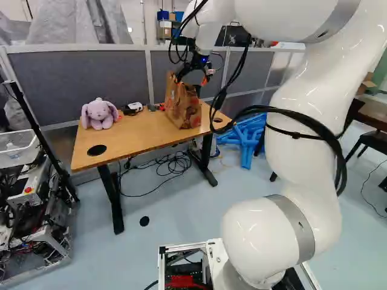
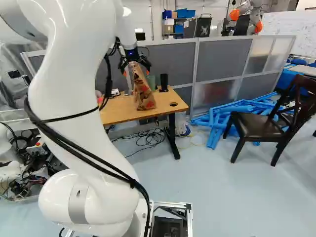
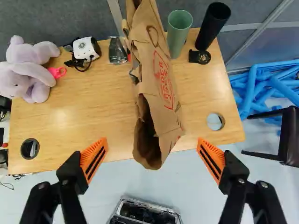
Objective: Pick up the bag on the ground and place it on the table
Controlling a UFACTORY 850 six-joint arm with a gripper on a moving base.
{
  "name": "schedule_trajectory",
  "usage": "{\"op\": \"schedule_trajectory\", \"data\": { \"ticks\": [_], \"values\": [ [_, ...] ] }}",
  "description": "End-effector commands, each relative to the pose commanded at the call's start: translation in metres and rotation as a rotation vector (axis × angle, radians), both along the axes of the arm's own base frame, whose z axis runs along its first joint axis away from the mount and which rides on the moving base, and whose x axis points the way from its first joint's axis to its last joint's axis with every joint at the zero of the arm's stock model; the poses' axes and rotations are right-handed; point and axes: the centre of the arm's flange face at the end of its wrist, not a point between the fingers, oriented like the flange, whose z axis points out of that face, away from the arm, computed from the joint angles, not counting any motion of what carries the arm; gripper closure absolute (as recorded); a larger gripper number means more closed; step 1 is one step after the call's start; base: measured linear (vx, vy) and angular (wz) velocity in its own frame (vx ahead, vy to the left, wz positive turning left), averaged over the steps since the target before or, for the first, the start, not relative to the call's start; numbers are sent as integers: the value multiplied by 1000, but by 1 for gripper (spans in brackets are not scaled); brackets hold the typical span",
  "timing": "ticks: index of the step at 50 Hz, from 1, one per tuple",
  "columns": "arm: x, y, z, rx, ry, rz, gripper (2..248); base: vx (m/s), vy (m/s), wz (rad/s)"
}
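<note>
The gripper [image 1: 195, 72] straddles the top of the brown paper bag [image 1: 183, 107], which stands on the wooden table [image 1: 124, 144] near its right end. From the right base view, the gripper [image 2: 134, 61] is around the top of the bag [image 2: 143, 91]. In the wrist view the gripper [image 3: 153, 156] is wide open, its two orange pads apart with the bag [image 3: 161, 79] ahead of and between them. Neither pad touches the bag, whose mouth gapes open.
A purple plush rabbit [image 3: 28, 70], a white device [image 3: 86, 49], a green cup [image 3: 179, 32] and a black cup [image 3: 212, 25] share the table. Blue tubes [image 2: 229, 116] and a dark chair [image 2: 271, 118] are on the floor to the right. Another robot [image 2: 247, 17] stands behind the partition.
</note>
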Motion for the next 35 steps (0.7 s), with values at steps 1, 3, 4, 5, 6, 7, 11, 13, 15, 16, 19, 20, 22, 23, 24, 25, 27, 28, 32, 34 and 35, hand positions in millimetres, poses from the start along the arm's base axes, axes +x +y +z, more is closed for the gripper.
{"op": "schedule_trajectory", "data": {
  "ticks": [1,3,4,5,6,7,11,13,15,16,19,20,22,23,24,25,27,28,32,34,35],
  "values": [
    [-1,0,-1,0,-3,-2,3,0,0,0],
    [-2,-1,-4,0,-10,-6,3,0,0,0],
    [-3,-2,-6,0,-13,-8,3,0,0,0],
    [-4,-2,-7,0,-16,-10,3,0,0,0],
    [-5,-3,-9,-1,-20,-12,3,0,0,0],
    [-6,-3,-10,-1,-23,-14,3,0,0,0],
    [-10,-5,-16,-1,-37,-22,3,0,0,0],
    [-12,-6,-20,-1,-45,-27,3,0,0,0],
    [-14,-8,-23,-1,-52,-31,3,0,0,0],
    [-16,-8,-25,-1,-56,-33,3,0,0,0],
    [-19,-10,-30,-2,-68,-40,3,0,0,0],
    [-20,-10,-32,-2,-72,-42,3,0,0,0],
    [-23,-11,-36,-2,-81,-46,3,0,0,0],
    [-24,-12,-38,-2,-85,-49,3,0,0,0],
    [-26,-13,-40,-2,-89,-51,3,0,0,0],
    [-27,-13,-41,-2,-93,-53,3,0,0,0],
    [-30,-14,-45,-2,-102,-58,3,0,0,0],
    [-32,-15,-47,-2,-107,-60,3,0,0,0],
    [-38,-18,-56,-2,-125,-69,3,0,0,0],
    [-42,-19,-60,-3,-135,-74,3,0,0,0],
    [-43,-20,-62,-3,-140,-76,3,0,0,0]
  ]
}}
